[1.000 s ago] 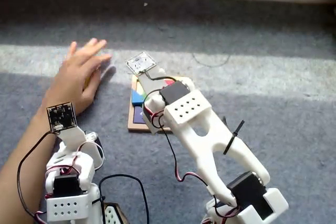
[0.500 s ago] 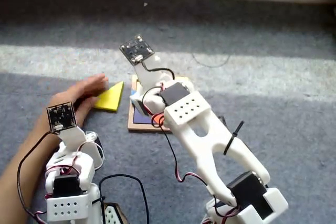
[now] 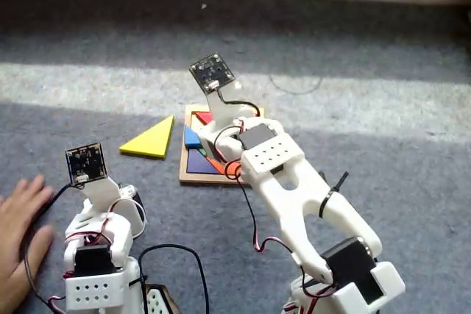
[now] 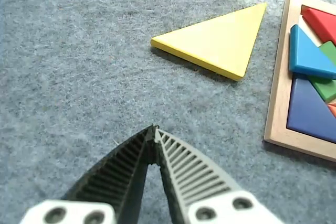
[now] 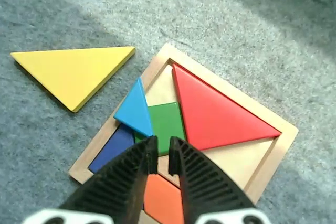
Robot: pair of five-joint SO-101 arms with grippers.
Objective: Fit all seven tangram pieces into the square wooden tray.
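Note:
The square wooden tray (image 5: 236, 95) lies on grey carpet and holds a big red triangle (image 5: 210, 111), a light blue triangle (image 5: 135, 109), a green square (image 5: 165, 121), a dark blue piece (image 5: 113, 150) and an orange piece (image 5: 163, 195). Bare wood shows along one side of the tray. A large yellow triangle (image 3: 151, 140) lies flat on the carpet just left of the tray (image 3: 195, 179). My right gripper (image 5: 163, 145) hangs over the tray's middle, open by a narrow gap and holding nothing. My left gripper (image 4: 154, 129) is shut and empty, low over the carpet, short of the yellow triangle (image 4: 218, 43).
A person's hand (image 3: 18, 240) rests on the carpet at the near left edge, beside the left arm's base (image 3: 96, 255). A thin cable (image 3: 294, 86) lies on the carpet beyond the tray. A wall edge runs along the far side.
The person's hand laid the yellow triangle down left of the tray, then drew back to the near left. The right arm shifted slightly right over the tray.

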